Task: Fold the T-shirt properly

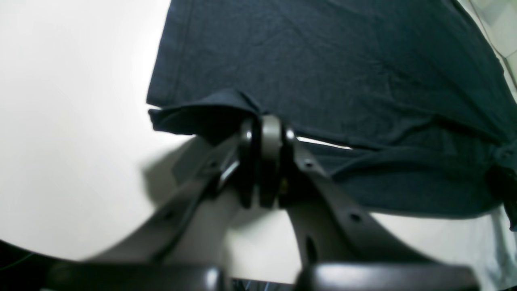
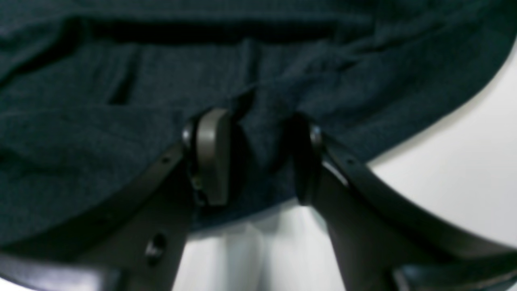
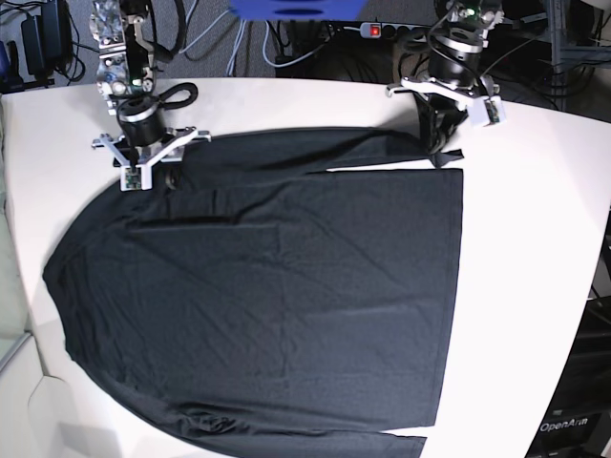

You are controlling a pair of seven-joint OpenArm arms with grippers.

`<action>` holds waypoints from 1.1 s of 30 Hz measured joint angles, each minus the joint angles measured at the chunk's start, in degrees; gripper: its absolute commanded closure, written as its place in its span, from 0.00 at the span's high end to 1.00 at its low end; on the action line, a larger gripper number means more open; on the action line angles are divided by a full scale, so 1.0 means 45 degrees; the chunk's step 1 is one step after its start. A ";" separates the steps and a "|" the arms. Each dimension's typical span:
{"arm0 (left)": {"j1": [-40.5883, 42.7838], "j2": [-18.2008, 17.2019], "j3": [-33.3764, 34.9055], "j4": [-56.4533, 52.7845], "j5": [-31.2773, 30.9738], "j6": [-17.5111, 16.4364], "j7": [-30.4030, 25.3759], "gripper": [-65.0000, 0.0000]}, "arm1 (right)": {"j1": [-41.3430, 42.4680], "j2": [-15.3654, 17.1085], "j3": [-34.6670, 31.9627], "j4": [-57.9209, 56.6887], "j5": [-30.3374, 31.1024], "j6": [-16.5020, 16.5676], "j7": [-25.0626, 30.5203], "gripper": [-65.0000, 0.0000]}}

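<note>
Right gripper, at left in the base view, sits on the upper edge of the large plain black knit T-shirt, jaws parted astride a fabric fold. The T-shirt lies spread flat on the white table. Left gripper, far right, is clamped on the T-shirt's upper corner, lifting it slightly.

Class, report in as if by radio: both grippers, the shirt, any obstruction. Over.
Left gripper shut on shirt corner. Right gripper open, straddling a bunched edge. Shirt spread flat on white table. Nothing in the way.
</note>
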 measured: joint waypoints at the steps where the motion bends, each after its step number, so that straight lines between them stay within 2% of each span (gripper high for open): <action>1: 0.0000 0.0000 0.0000 0.0000 -0.0005 0.0000 -0.0005 0.00 | 0.0044 0.0000 0.0000 -0.0112 0.0000 -0.0005 0.0044 0.40; 9: -0.0005 0.0000 0.0000 0.0000 -0.0010 -0.0005 -0.0005 0.00 | 0.0097 0.0000 0.0000 -0.0185 -0.0005 -0.0005 0.0083 0.37; 15: -0.0010 0.0000 0.0000 0.0000 -0.0005 -0.0010 0.0000 0.00 | 0.0136 0.0000 0.0000 -0.0165 0.0000 -0.0005 0.0073 0.13; 19: -0.0005 0.0000 0.0000 0.0000 -0.0010 -0.0005 -0.0005 0.00 | 0.0277 0.0000 0.0000 -0.0170 -0.0005 -0.0005 0.0024 0.02; 33: -0.0039 0.0000 0.0000 0.0000 -0.0005 -0.0010 -0.0005 0.00 | 0.0311 -0.0005 0.0049 0.0680 -0.0005 0.0000 -0.0136 0.01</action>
